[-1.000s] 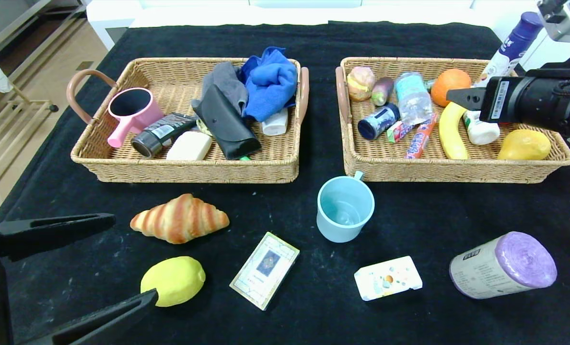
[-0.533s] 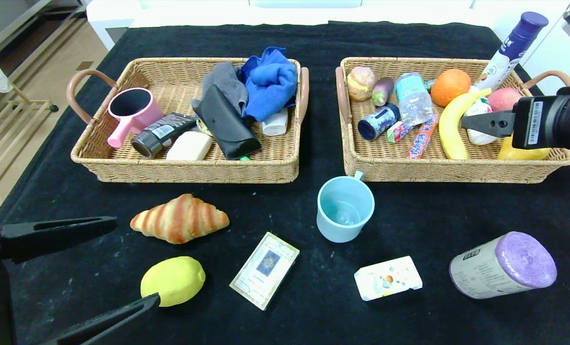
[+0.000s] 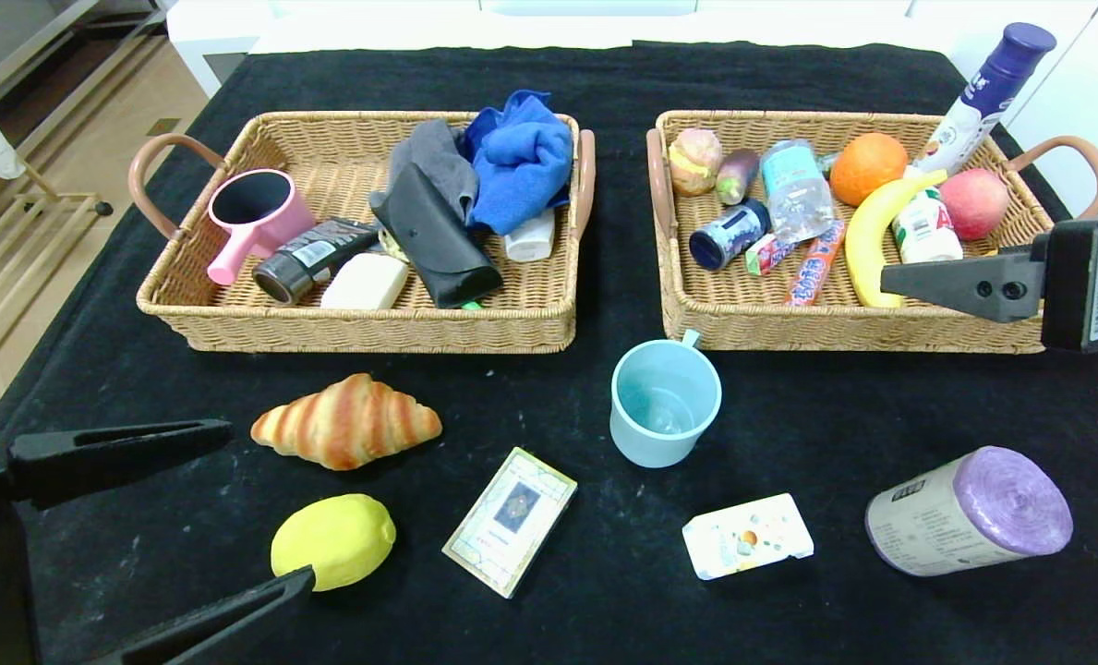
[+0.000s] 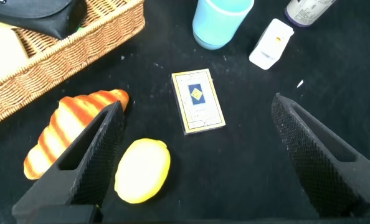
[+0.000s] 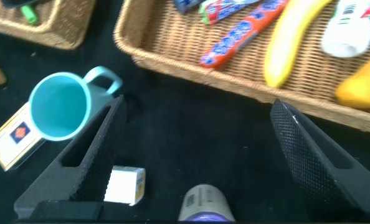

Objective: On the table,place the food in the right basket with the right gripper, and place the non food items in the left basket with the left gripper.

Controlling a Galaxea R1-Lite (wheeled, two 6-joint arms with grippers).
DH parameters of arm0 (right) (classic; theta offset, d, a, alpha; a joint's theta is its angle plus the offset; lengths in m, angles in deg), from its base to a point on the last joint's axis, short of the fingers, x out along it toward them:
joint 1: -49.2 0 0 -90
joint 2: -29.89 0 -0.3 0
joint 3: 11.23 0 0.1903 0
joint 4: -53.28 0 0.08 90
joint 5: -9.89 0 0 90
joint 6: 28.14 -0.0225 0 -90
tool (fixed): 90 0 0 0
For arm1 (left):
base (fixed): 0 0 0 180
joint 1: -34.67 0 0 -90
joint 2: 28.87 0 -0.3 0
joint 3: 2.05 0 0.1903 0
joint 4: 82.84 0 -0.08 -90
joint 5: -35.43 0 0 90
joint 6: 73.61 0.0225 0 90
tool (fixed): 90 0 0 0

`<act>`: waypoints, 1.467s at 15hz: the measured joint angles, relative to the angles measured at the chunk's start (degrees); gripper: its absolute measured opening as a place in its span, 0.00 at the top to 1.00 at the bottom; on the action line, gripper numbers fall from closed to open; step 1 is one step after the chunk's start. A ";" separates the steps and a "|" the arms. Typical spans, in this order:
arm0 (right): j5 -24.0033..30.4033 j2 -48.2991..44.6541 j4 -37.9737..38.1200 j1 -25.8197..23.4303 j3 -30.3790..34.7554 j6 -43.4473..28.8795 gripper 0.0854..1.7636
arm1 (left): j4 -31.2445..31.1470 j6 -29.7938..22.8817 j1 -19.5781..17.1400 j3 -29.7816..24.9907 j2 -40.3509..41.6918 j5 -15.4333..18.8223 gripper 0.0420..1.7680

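On the black table (image 3: 835,416) lie a striped croissant (image 3: 345,420), a yellow lemon (image 3: 333,540), a cream card box (image 3: 510,520), a pale blue mug (image 3: 664,402), a small white carton (image 3: 747,536) and a purple roll (image 3: 969,511). My left gripper (image 3: 267,503) hangs open at the near left, its fingers either side of the lemon (image 4: 142,171) and card box (image 4: 197,102), holding nothing. My right gripper (image 5: 197,124) is open and empty over the near rim of the right basket (image 3: 789,328), above the carton (image 5: 124,185) and roll (image 5: 203,205). A water bottle (image 3: 793,189) lies in that basket.
The left basket (image 3: 235,328) holds a pink mug (image 3: 255,217), a blue cloth (image 3: 521,157), a black case and small items. The right basket also holds a banana (image 3: 867,240), an orange, an apple and sweets. A purple-capped bottle (image 3: 984,92) stands at the far right. The table's left edge drops to the floor.
My right gripper has drawn back from over the right basket's inside to its near right rim, its jaws spreading a little wider. The left gripper and the table items have not moved.
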 joint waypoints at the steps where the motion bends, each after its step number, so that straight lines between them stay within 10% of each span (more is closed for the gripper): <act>1: 0.00 0.16 -0.02 0.95 0.20 -0.02 0.04 | 0.00 0.00 0.00 -0.02 -0.02 0.00 0.03; 6: -0.06 -0.09 0.77 4.43 3.50 -0.61 0.04 | -0.12 0.15 0.00 -0.13 -0.16 0.02 0.03; 14: -1.35 -3.54 25.19 3.88 -0.38 -10.00 0.04 | -0.04 0.48 0.00 -0.74 -0.62 0.02 0.03; 22: -1.27 -1.99 27.98 3.68 0.24 -14.56 0.04 | 0.00 0.84 0.00 -0.96 -0.88 -0.09 0.03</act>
